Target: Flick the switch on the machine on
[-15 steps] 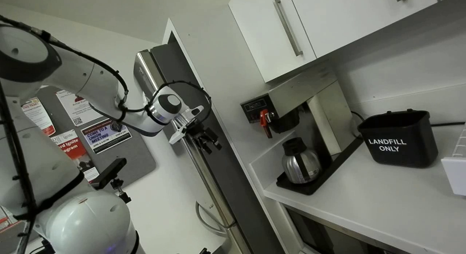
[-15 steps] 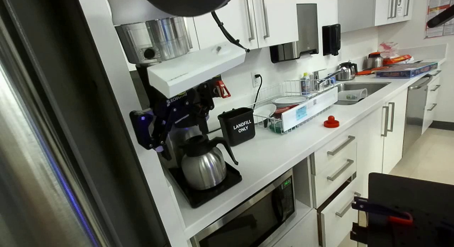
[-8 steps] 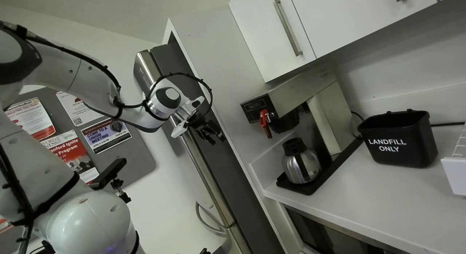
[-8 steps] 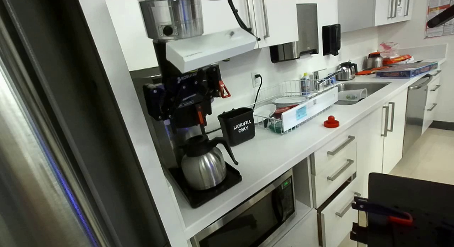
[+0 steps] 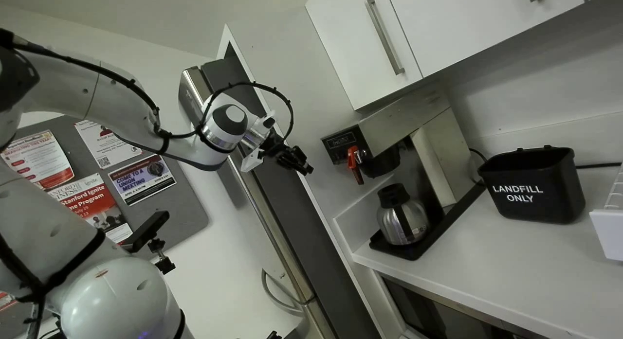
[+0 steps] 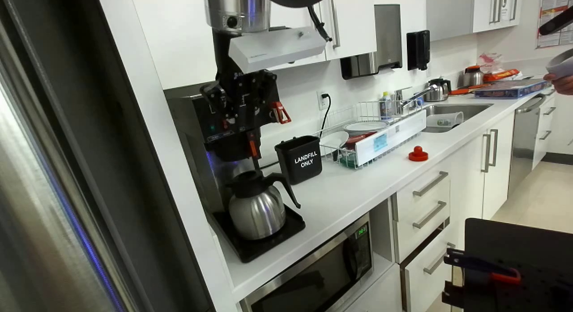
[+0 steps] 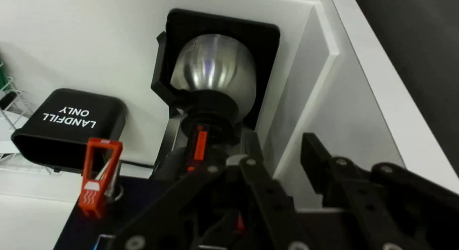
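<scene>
The machine (image 5: 406, 120) is a coffee maker with metal sides and a black front, a silver carafe (image 6: 257, 213) standing on its base. A tiny red switch (image 6: 224, 124) shows on the black front panel, partly behind my fingers in an exterior view. In the wrist view a bit of the red switch (image 7: 240, 223) peeps through the finger linkage. My gripper (image 7: 283, 151) is part-way open, its two black fingertips apart with nothing between them. It hangs in front of the panel; whether it touches the panel cannot be told. In an exterior view the gripper (image 5: 307, 168) points toward the machine's front.
A red tap handle (image 7: 100, 178) and an orange-labelled basket handle (image 7: 200, 146) jut from the machine's front. The side wall (image 7: 344, 110) and the fridge (image 6: 58, 168) stand close by. A black LANDFILL ONLY bin (image 5: 533, 183) is beside the machine. A person's hand (image 6: 563, 83) holds a cup.
My gripper has risen and moved nearer the machine's front panel. Its fingers have come closer together. A person's hand with a cup has appeared at the edge of an exterior view.
</scene>
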You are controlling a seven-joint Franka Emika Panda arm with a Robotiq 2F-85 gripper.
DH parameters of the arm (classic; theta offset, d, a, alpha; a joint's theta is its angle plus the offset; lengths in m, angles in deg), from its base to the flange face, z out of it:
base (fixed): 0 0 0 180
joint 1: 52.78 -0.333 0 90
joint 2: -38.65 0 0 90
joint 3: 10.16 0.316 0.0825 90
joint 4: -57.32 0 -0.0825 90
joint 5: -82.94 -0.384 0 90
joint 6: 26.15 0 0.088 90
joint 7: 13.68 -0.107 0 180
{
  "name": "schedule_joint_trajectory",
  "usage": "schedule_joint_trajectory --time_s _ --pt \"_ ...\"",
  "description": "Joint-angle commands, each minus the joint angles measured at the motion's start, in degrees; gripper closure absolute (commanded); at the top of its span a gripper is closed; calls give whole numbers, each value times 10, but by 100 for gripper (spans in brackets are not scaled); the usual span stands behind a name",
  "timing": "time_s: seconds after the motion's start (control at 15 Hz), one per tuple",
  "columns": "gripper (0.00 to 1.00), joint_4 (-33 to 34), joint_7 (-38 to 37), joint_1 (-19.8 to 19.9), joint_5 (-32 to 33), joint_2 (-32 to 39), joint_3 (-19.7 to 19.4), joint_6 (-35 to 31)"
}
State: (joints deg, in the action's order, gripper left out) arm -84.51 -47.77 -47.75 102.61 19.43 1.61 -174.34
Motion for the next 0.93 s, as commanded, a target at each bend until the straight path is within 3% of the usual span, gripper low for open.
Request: schedule_joint_trajectory --time_s 0.0,0.2,0.6,0.87 --pt "97 4 -6 26 22 22 -2 -59" --pt "100 2 -15 40 23 34 1 -91" --pt "99 1 2 30 7 30 -4 -71" --pt "100 28 -21 55 35 42 -2 -72"
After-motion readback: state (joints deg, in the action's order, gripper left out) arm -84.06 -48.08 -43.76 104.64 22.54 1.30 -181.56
